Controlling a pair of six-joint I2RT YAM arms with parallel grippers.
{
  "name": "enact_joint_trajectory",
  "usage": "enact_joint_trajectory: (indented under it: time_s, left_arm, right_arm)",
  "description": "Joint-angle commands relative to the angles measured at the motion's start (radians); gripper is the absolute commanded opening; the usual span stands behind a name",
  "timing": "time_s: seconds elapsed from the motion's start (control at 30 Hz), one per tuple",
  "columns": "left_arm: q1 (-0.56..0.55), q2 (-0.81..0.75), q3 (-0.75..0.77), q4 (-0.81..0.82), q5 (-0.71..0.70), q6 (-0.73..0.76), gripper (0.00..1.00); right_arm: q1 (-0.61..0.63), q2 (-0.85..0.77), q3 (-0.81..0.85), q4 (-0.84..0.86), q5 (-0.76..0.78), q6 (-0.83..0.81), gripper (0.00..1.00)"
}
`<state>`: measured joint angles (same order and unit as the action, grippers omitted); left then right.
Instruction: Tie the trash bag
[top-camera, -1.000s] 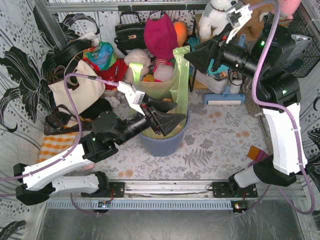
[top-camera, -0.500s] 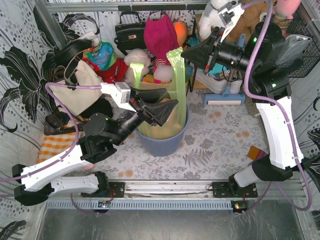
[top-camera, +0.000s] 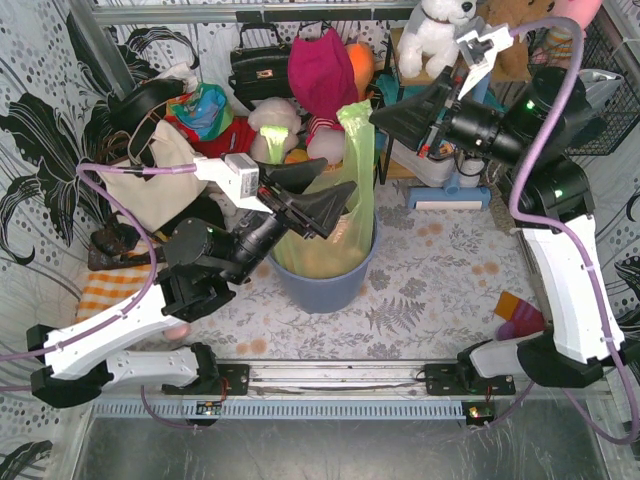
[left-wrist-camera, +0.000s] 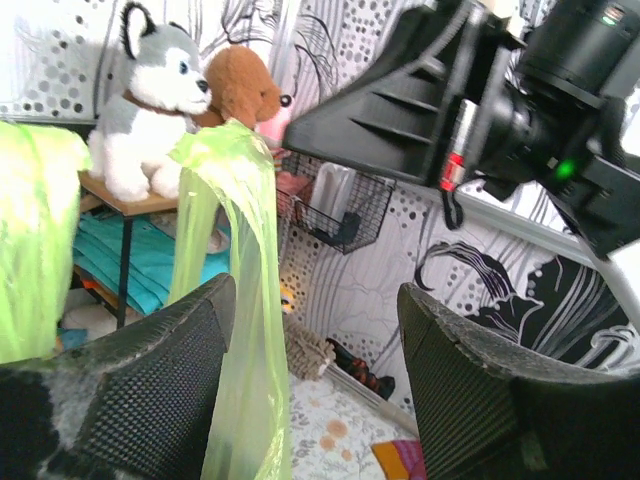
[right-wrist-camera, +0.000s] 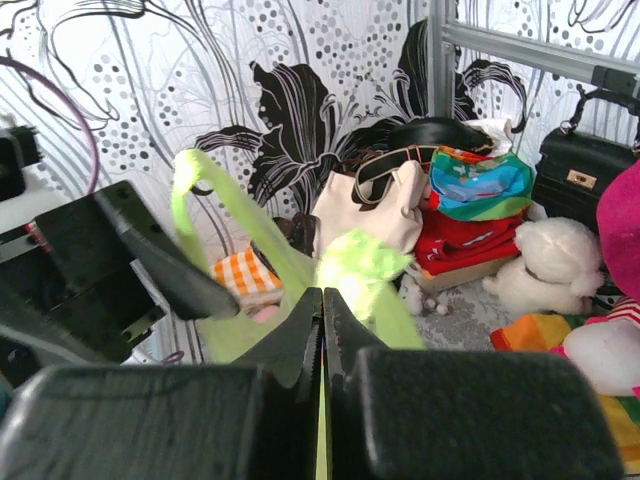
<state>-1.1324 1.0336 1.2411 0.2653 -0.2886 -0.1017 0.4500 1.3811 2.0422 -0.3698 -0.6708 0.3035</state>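
Observation:
The lime-green trash bag (top-camera: 318, 245) sits in a blue-grey bin (top-camera: 330, 285) at the table's middle, tan paper showing through it. Two long flaps of it stand up. My right gripper (top-camera: 374, 115) is shut beside the top of the right flap (top-camera: 357, 150); in the right wrist view, green plastic (right-wrist-camera: 365, 270) bunches just past the shut jaws (right-wrist-camera: 322, 296). My left gripper (top-camera: 342, 180) is open above the bin's mouth. In the left wrist view the same flap (left-wrist-camera: 245, 300) hangs between the fingers (left-wrist-camera: 160, 380), close to the left one. The other flap (top-camera: 270, 135) stands free.
Plush toys, a black handbag (top-camera: 260, 65) and a cream tote (top-camera: 160, 180) crowd the back and left. A shelf with a husky plush (left-wrist-camera: 150, 100) stands behind the bin. An orange checked cloth (top-camera: 110, 290) lies left; an orange-purple item (top-camera: 515, 310) lies right.
My right gripper has shut beside the top of the right flap. My left gripper has risen from the bin's rim to beside that flap, still open.

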Motion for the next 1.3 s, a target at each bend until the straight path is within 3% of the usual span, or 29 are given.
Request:
enact_joint_trajectory:
  time_s: [0.0, 0.2, 0.23, 0.3, 0.37, 0.43, 0.53, 0.8, 0.93, 1.13, 1.27]
  left_arm:
    - [-0.004, 0.017, 0.051, 0.090, -0.093, 0.086, 0.76]
    - [-0.005, 0.058, 0.115, 0.083, -0.134, 0.158, 0.79]
    - [-0.004, 0.059, 0.117, 0.085, -0.148, 0.165, 0.79]
    - [-0.003, 0.059, 0.115, 0.091, -0.171, 0.173, 0.79]
    - [-0.003, 0.054, 0.109, 0.093, -0.182, 0.175, 0.78]
    - [-0.003, 0.046, 0.095, 0.098, -0.182, 0.170, 0.78]
    - [-0.003, 0.036, 0.078, 0.100, -0.182, 0.160, 0.78]
    - [-0.003, 0.026, 0.066, 0.091, -0.171, 0.140, 0.78]
    - [-0.003, 0.033, 0.067, 0.091, -0.165, 0.138, 0.78]
    - [0.000, 0.054, 0.095, 0.074, -0.150, 0.157, 0.80]
    - [0.006, 0.082, 0.131, 0.051, -0.131, 0.163, 0.81]
  right_arm:
    - [-0.004, -0.069, -0.068, 0.121, -0.057, 0.057, 0.00]
    - [-0.004, -0.096, -0.112, 0.125, -0.040, 0.065, 0.00]
    - [-0.004, -0.095, -0.110, 0.120, -0.025, 0.064, 0.09]
    - [-0.004, -0.090, -0.097, 0.104, 0.033, 0.061, 0.39]
    - [-0.004, -0.082, -0.085, 0.095, 0.111, 0.076, 0.56]
    - [-0.004, -0.061, -0.067, 0.092, 0.143, 0.100, 0.63]
    - [-0.004, -0.008, -0.024, 0.082, 0.131, 0.136, 0.65]
    - [-0.004, 0.056, -0.004, 0.141, 0.048, 0.150, 0.52]
    - [-0.004, 0.022, -0.072, 0.229, 0.008, 0.162, 0.37]
    - [-0.005, -0.030, -0.149, 0.304, 0.017, 0.165, 0.01]
    - [-0.004, -0.044, -0.161, 0.332, -0.002, 0.165, 0.00]
